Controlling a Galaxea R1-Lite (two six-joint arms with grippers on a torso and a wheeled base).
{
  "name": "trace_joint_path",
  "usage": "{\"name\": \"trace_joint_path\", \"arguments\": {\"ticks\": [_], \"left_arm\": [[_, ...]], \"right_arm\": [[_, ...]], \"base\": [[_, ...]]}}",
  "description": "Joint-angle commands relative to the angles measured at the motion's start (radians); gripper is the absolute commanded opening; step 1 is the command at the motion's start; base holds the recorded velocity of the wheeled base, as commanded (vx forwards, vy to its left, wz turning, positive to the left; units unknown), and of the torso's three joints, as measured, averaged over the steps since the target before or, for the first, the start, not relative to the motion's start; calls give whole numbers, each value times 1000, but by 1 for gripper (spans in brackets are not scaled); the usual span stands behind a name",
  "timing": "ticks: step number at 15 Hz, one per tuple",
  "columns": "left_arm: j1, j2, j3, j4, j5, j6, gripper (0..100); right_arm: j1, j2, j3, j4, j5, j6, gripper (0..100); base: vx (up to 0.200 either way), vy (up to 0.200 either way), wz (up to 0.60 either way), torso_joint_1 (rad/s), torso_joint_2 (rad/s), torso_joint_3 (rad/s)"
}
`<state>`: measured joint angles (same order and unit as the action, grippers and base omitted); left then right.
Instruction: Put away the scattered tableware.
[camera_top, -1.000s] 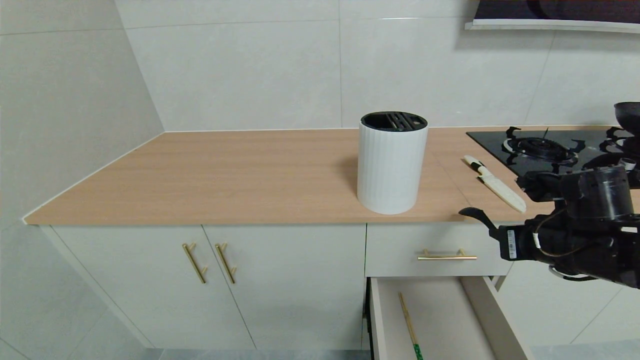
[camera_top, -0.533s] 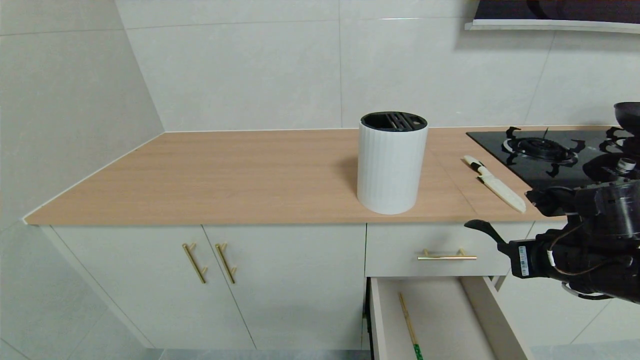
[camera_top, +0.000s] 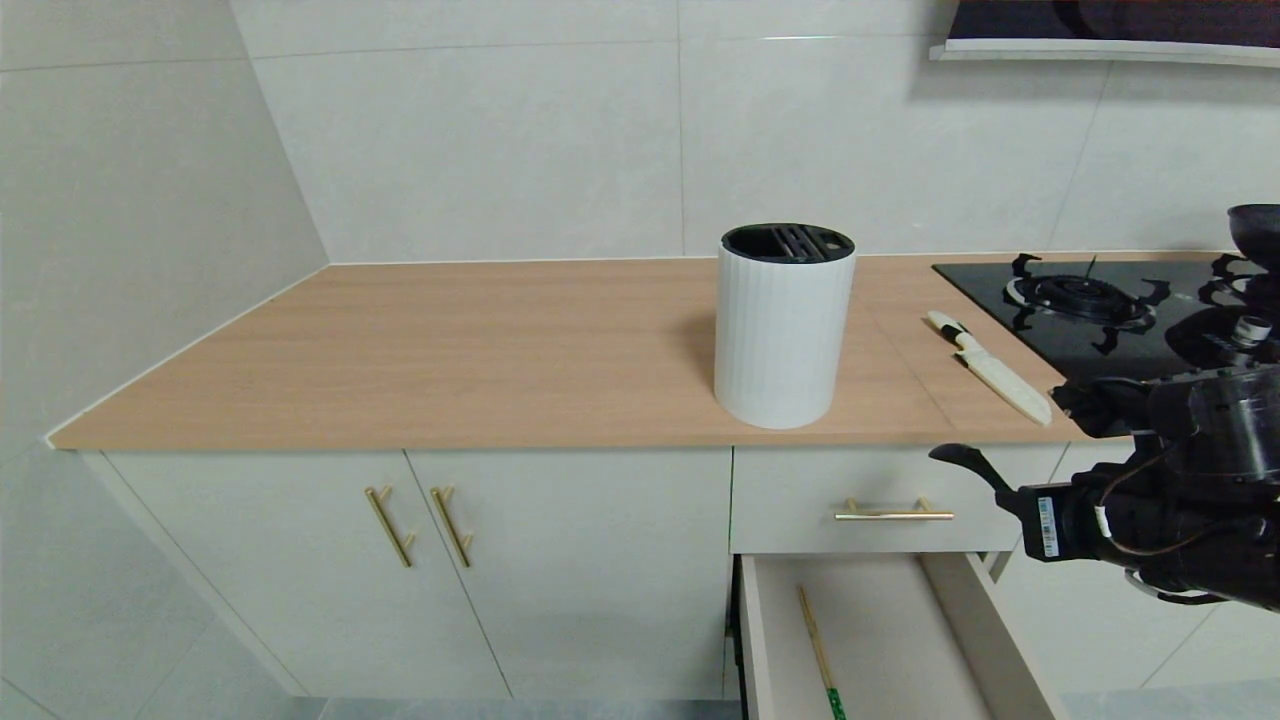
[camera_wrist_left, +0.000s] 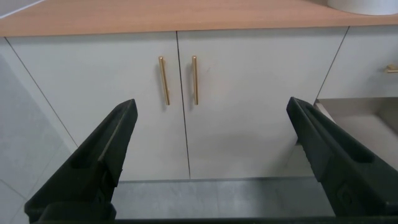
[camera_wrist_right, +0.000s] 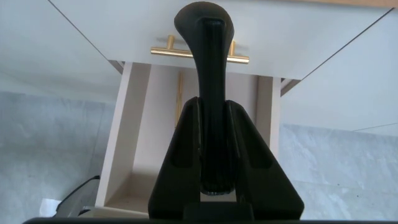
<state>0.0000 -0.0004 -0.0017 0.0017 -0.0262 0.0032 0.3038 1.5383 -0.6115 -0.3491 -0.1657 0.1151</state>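
Knife (camera_top: 990, 368) lies flat on the counter (camera_top: 450, 350) near its front edge. It is between the holder (camera_top: 783, 330) and the hob (camera_top: 1100, 300), apart from both, with its blade end toward the front.

The counter is pale wood, and its left end and back edge meet tiled walls (camera_top: 450, 130). Two doors (camera_top: 560, 570) sit under its left part, each with a gold pull. The white ribbed holder has a black slotted top. It stands upright, right of the counter's middle and close to the front edge. Below it the upper drawer (camera_top: 790, 500) is shut. The lower drawer (camera_top: 965, 610) is pulled out, with chopsticks (camera_top: 818, 645) lying lengthwise near its left wall. The black hob takes the counter's right end.

The right gripper (camera_top: 1005, 490) hangs before the counter's front edge, above the open drawer's right wall. The right wrist view looks down past the gripper into the drawer. There its jaws are clamped on a black handle (camera_wrist_right: 205, 37), whose far end is in plain view.

The left wrist view faces the doors front-on. The left gripper (camera_wrist_left: 211, 109) has its jaws spread wide, holding nothing.

Counted: one knife, one holder, two doors, two drawers. I cannot tell how many chopsticks there are.
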Motion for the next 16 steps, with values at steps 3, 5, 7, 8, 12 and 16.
{"name": "trace_joint_path", "arguments": {"ticks": [3, 5, 7, 8, 12, 16], "left_arm": [[0, 0, 0, 0, 0, 0, 100], [0, 0, 0, 0, 0, 0, 100], [0, 0, 0, 0, 0, 0, 100], [0, 0, 0, 0, 0, 0, 100], [0, 0, 0, 0, 0, 0, 100], [0, 0, 0, 0, 0, 0, 100]], "right_arm": [[6, 8, 2, -1, 0, 0, 0], [8, 14, 2, -1, 0, 0, 0], [18, 22, 6, -1, 0, 0, 0], [20, 31, 7, -1, -1, 0, 0], [20, 39, 7, -1, -1, 0, 0], [20, 45, 6, -1, -1, 0, 0]], "base": [[0, 0, 0, -45, 99, 68], [0, 0, 0, -171, 393, 229], [0, 0, 0, -193, 456, 273], [0, 0, 0, -193, 476, 276], [0, 0, 0, -184, 477, 287], [0, 0, 0, -163, 469, 299]]}}
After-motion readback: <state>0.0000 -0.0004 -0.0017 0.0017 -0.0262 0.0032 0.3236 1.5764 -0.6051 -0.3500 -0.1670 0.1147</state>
